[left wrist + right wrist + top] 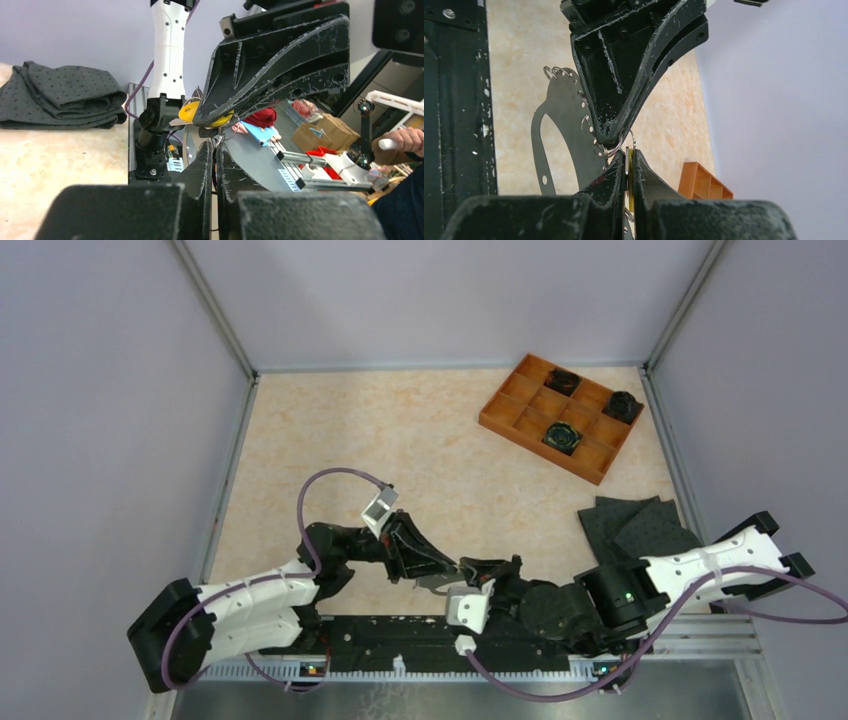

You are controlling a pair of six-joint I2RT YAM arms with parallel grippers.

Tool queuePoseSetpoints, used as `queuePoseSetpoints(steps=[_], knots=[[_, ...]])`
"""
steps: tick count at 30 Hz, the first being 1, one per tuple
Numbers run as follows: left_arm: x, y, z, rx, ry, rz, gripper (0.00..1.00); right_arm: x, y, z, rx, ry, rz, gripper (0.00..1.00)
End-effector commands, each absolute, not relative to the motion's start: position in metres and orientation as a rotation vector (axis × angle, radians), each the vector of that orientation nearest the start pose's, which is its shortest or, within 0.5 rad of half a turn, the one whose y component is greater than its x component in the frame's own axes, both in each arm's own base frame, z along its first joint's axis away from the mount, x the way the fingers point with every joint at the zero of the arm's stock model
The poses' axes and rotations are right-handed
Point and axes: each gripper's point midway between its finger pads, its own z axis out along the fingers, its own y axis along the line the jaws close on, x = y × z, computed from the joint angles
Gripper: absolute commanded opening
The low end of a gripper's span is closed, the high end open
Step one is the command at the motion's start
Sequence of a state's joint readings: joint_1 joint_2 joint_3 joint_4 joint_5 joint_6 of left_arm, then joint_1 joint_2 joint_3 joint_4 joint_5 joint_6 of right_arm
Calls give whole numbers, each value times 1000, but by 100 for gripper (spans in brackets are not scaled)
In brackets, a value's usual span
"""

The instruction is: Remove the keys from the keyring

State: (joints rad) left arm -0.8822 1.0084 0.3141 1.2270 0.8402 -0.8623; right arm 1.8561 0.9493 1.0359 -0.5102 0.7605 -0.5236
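My two grippers meet tip to tip high above the table's near edge. My left gripper (445, 568) (216, 147) is shut on the keyring (570, 135), a flat grey D-shaped plate with small wire rings along its edge. It hangs below the left fingertips (610, 131) in the right wrist view. My right gripper (475, 570) (628, 152) is shut on the keys: a yellow tag (629, 170) (188, 111) and a thin metal key pressed flat between its fingers. A wire ring (624, 142) links them to the keyring.
An orange compartment tray (560, 415) (704, 182) with dark parts stands at the back right. Dark folded cloths (635, 525) (60, 95) lie at the right. A black rail (420, 635) runs along the near edge. Walls close three sides.
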Motion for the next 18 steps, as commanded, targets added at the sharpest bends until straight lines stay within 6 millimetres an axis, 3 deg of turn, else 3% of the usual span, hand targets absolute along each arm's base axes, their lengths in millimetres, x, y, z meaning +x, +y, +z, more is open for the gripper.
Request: queuePoseSetpoints(steps=[1, 18], knots=[[61, -307, 284, 895, 1238, -1852, 0, 71, 279, 321, -1400, 1140, 77, 0], [92, -319, 277, 571, 1563, -1902, 0, 69, 270, 293, -1581, 1130, -47, 0]])
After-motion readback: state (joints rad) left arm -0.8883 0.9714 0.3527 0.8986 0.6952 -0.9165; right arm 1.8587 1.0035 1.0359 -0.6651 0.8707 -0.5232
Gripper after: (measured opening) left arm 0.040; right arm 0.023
